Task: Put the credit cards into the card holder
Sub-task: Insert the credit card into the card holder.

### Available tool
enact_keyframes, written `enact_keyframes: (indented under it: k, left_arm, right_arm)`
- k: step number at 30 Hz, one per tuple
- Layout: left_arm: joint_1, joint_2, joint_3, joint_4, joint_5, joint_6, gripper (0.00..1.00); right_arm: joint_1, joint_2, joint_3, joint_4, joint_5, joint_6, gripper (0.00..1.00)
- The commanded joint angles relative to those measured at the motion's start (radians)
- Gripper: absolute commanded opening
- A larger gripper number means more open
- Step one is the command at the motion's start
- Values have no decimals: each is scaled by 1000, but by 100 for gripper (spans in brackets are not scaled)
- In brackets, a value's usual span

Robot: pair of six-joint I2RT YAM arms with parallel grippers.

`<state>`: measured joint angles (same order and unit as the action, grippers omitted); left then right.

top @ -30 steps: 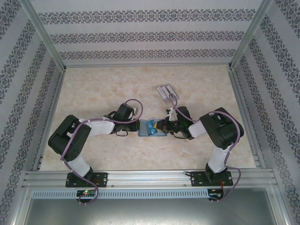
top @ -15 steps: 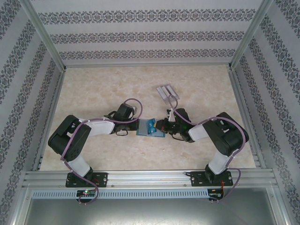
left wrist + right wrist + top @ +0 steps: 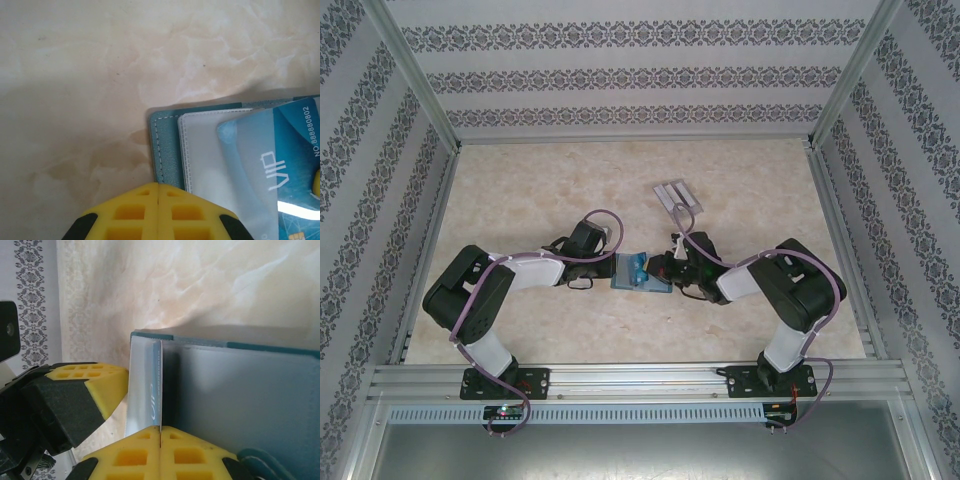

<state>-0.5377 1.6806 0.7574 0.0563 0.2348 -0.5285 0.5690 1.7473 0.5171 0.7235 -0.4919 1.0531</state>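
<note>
Teal card holder (image 3: 638, 275) sits mid-table between your left gripper (image 3: 612, 270) and right gripper (image 3: 663, 270), with the ridged rack (image 3: 677, 195) behind.

Left wrist: your jaws pinch tight on the holder's edge, a blue credit card (image 3: 295, 160) partly sleeved.

Right wrist: closed jaws seemingly grip that card's edge; you haven't fully seated it yet.

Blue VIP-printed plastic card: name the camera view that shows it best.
Left wrist view: the blue VIP-printed plastic card lies face-up, lettering and number readable, partly under a frosted pocket of the teal folding card holder. Right wrist shows the card as a narrow strip; top external, as a small blue patch.
</note>
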Motion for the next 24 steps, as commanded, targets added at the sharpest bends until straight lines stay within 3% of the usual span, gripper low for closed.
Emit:
enact_keyframes:
  k: [1, 3, 11, 16, 24]
  left_arm:
    - [-5, 44, -19, -38, -29, -16, 0]
    - [-5, 38, -21, -41, -32, -18, 0]
    - [-4, 28, -25, -45, -36, -24, 0]
    - [-4, 34, -26, -32, -22, -36, 0]
    - [-5, 30, -27, -31, -16, -41, 0]
  right_arm:
    - [25, 16, 14, -15, 41, 32, 9]
    - [44, 7, 14, -40, 64, 35, 13]
    - [76, -31, 32, -210, 153, 25, 14]
    - [86, -63, 48, -300, 189, 13, 8]
    - [105, -42, 69, -295, 268, 56, 0]
